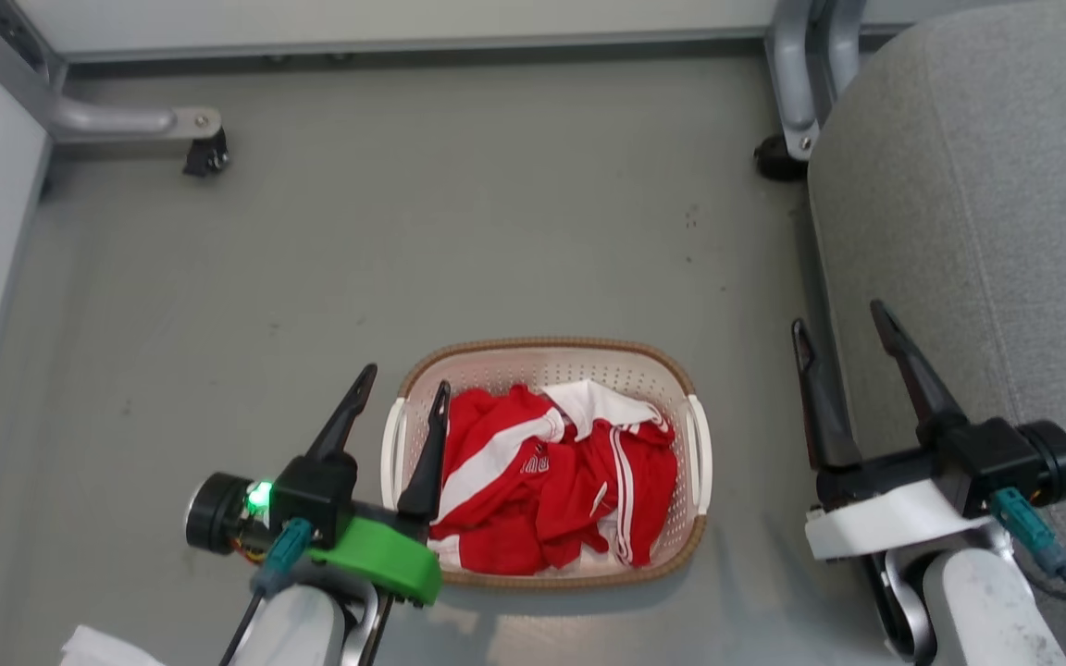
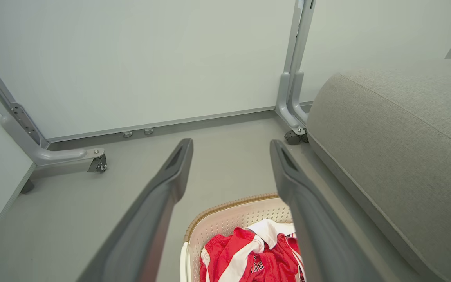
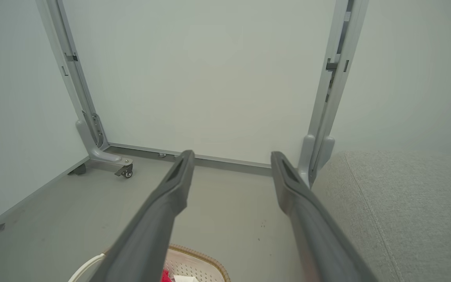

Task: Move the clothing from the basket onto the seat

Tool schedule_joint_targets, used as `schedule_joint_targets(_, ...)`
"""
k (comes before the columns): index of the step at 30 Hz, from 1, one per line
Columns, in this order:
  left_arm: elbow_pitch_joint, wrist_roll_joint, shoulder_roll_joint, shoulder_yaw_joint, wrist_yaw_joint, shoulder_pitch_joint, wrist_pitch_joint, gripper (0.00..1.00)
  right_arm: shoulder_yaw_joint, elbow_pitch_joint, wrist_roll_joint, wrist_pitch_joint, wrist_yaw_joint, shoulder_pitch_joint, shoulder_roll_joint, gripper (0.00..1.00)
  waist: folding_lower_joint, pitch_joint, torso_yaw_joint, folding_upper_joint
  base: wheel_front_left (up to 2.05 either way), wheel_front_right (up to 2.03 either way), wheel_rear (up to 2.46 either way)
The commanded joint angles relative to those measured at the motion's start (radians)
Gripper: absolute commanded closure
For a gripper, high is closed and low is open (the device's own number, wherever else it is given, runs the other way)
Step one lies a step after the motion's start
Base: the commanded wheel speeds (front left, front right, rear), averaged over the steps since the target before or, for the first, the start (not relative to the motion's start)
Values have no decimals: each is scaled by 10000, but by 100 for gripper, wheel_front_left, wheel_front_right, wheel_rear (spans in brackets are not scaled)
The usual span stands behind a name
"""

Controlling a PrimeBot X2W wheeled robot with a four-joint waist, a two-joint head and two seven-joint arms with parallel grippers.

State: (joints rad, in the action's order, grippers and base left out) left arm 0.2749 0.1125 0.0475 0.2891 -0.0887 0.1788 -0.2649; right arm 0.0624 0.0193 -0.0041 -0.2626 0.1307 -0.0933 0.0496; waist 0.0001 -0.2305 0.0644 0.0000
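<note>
The clothing (image 1: 551,481) lies crumpled in the basket (image 1: 551,356), a heap of red basketball garments with white stripes and a white collar or lining turned up at the far side. Part of some printed lettering shows on a fold near the middle, too creased to read in full. The cream perforated basket with its brown woven-look rim stands on the grey floor (image 1: 403,231), and a white handle shows on each of its short sides.

The grey fabric seat (image 1: 986,231) is to the robot's right, apart from the basket with a strip of floor between them. Nothing lies on the part of its cushion that shows.

The left gripper (image 1: 405,379) has its two dark fingers spread wide and holds nothing. In the head view its inner finger crosses the basket's left rim beside the handle, while its outer finger is over the floor; how high it is above the rim cannot be told. A green light glows on its wrist next to a green housing (image 1: 376,555).

The right gripper (image 1: 838,314) is likewise wide open and empty. It is at the seat's near edge, well to the right of the basket, one finger over the floor and the other over the grey cushion.

Pale wall panels (image 1: 385,18) on grey metal legs with black casters (image 1: 206,157) close off the far side of the floor.
</note>
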Motion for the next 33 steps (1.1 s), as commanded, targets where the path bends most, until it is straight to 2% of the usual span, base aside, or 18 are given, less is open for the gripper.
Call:
schedule_joint_targets(1, 144, -119, 52, 28, -77, 500, 7, 0, -37, -71, -73, -35, 1, -367, 108, 0, -1, -1853, -75, 0, 0, 0, 0)
schedule_joint_targets(10, 1183, -954, 263, 536, -312, 2668, 7, 0, -37, -311, -43, -35, 1, -1991, 331, 0, -1, -4057, -452, 0, 0, 0, 0)
schedule_joint_targets(16, 2132, -1053, 359, 948, -382, 3950, 7, 0, 18, -531, 20, -35, 1, -2699, 451, 0, -1, -5196, -740, 0, 0, 0, 0)
schedule_joint_targets(29, 5384, -1754, 647, 2230, -410, 6223, 6, 0, 243, -736, 121, -35, 1, -3565, 280, 0, -1, -6688, -1449, 0, 0, 0, 0)
schedule_joint_targets(33, 6776, -2126, 784, 2513, -213, 6943, 6, 0, 300, -745, 222, -35, 1, -3700, 134, 0, -1, -6976, -1761, 0, 0, 0, 0)
